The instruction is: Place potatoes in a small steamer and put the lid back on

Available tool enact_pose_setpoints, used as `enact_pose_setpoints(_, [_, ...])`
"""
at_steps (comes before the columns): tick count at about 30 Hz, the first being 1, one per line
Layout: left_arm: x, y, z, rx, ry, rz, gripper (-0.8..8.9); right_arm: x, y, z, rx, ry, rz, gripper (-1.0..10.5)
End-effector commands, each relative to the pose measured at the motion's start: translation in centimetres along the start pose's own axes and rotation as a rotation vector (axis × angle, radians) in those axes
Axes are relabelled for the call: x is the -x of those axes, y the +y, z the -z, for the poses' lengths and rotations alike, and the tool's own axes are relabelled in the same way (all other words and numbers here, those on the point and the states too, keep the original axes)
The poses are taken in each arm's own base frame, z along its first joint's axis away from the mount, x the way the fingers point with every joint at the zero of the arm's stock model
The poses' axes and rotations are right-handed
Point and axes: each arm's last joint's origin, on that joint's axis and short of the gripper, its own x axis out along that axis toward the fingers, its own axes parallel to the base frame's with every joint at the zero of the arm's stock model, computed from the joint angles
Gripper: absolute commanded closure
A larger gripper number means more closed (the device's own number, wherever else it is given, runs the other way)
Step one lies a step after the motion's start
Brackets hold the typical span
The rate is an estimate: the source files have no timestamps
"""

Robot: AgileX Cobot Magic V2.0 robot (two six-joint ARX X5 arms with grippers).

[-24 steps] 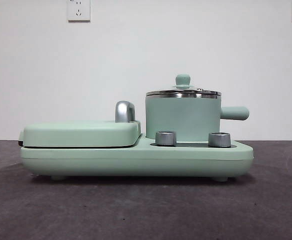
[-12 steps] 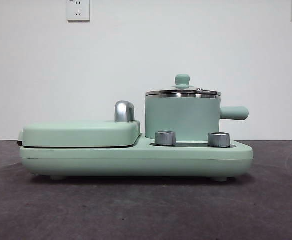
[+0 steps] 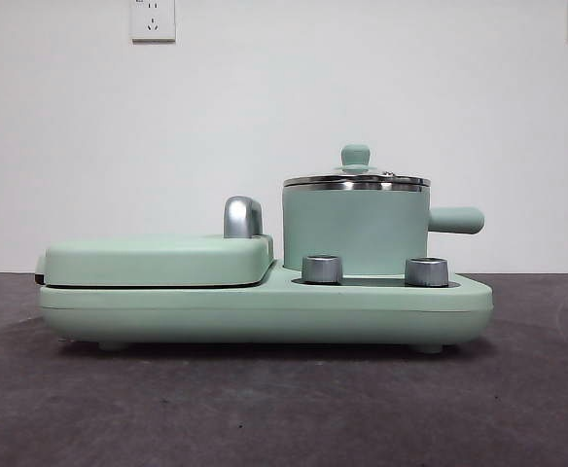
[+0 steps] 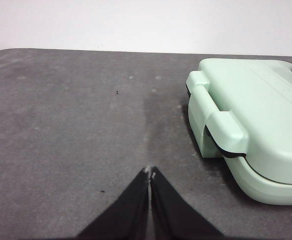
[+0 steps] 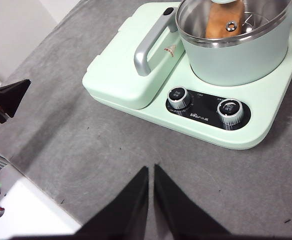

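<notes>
Sitting snug on the glossy mint cylinder of the small steamer (image 3: 355, 232), chrome-rimmed lid (image 3: 356, 179), with only the right wrist view catching the orange-brown potato (image 5: 224, 20) through glass, well ahead of the right gripper (image 5: 150, 169), pinched together; left gripper (image 4: 150, 171) likewise closed over rough grey table (image 4: 76, 125).

Legible marking is scarce. The black control panel (image 5: 208, 111) between the two silver dials (image 5: 179, 97) carries small white lettering, apparently a "Bear" brand mark, too small to confirm. A small label beside the grey handle (image 5: 147, 48) cannot be read.
</notes>
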Motion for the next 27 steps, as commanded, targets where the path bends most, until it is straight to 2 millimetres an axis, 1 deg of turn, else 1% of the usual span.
enact_pose_setpoints(1, [-0.2, 0.0, 0.6, 0.001, 0.017, -0.002, 8.08, 0.1, 0.2, -0.3, 0.001, -0.013, -0.012, 9.3])
enact_pose_setpoints(10, [-0.2, 0.0, 0.6, 0.001, 0.017, -0.002, 8.07, 0.1, 0.2, -0.3, 0.001, -0.013, -0.012, 9.3])
enact_pose_setpoints(12, [-0.2, 0.0, 0.6, 0.001, 0.017, -0.002, 8.08, 0.2, 0.1, -0.2, 0.01, -0.034, -0.005, 9.3])
enact_pose_setpoints(15, [-0.2, 0.0, 0.6, 0.001, 0.018, -0.002, 8.08, 0.5, -0.6, 0.3, 0.035, -0.097, 0.059, 9.3])
enact_pose_setpoints(19, [-0.2, 0.0, 0.6, 0.001, 0.018, -0.002, 8.08, -0.3, -2.7, 2.3, 0.068, -0.219, 0.171, 9.3])
enact_pose_setpoints(23, [-0.2, 0.0, 0.6, 0.001, 0.019, -0.002, 8.08, -1.8, -5.6, 5.0, 0.097, -0.415, 0.395, 9.3])
enact_pose_setpoints(27, [-0.2, 0.0, 0.6, 0.002, 0.02, -0.002, 8.08, -3.4, -8.2, 7.7, 0.115, -0.493, 0.592, 9.3])
